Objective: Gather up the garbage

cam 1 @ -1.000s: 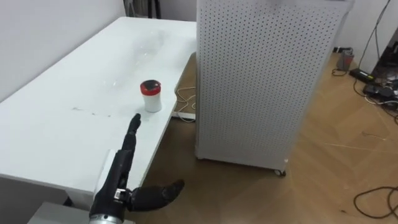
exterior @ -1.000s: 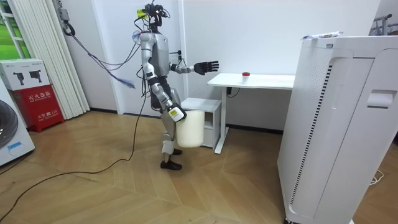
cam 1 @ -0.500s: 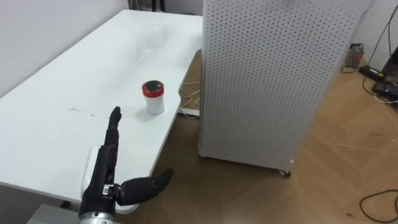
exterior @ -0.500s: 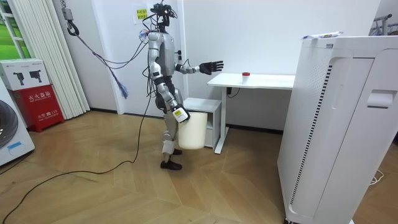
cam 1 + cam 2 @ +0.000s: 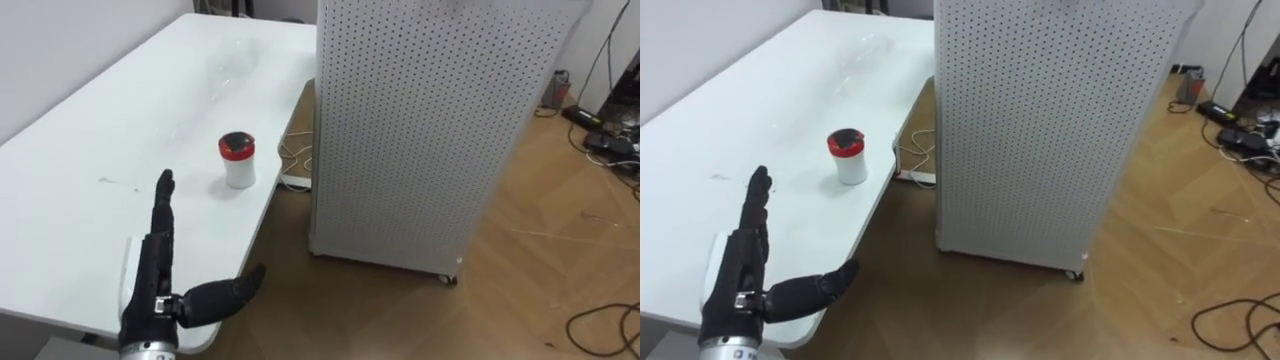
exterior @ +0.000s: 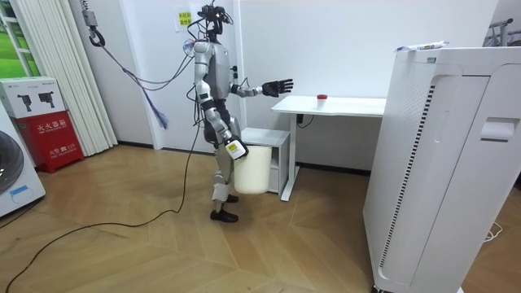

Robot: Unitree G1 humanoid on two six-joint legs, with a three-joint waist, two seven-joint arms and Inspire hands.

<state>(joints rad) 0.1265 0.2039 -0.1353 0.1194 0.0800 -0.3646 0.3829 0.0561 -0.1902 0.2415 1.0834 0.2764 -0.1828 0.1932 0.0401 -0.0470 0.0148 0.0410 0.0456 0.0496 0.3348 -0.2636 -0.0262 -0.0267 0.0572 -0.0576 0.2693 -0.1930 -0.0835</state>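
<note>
A small white cup with a red lid [image 5: 238, 160] [image 5: 848, 156] stands upright near the right edge of the white table [image 5: 100, 130]. My left hand [image 5: 150, 290] [image 5: 740, 280] is open, fingers straight and thumb spread, raised over the table's near corner and short of the cup, holding nothing. In the room view I stand at the table's [image 6: 342, 104] end, left hand [image 6: 277, 85] stretched toward the cup [image 6: 322, 98]. My right hand [image 6: 230, 149] hangs at my hip against a white bin [image 6: 251, 169].
A tall white perforated cabinet [image 5: 420, 130] [image 6: 444, 163] stands on the wooden floor right of the table, with a narrow gap between. A power strip and cord [image 5: 296, 182] lie under the table edge. Cables [image 5: 605, 140] lie far right. A low white cabinet [image 6: 273, 146] sits under the table.
I still stand at the table's end with the bin. My left hand moved a little left, still over the table's corner. The cup has not moved.
</note>
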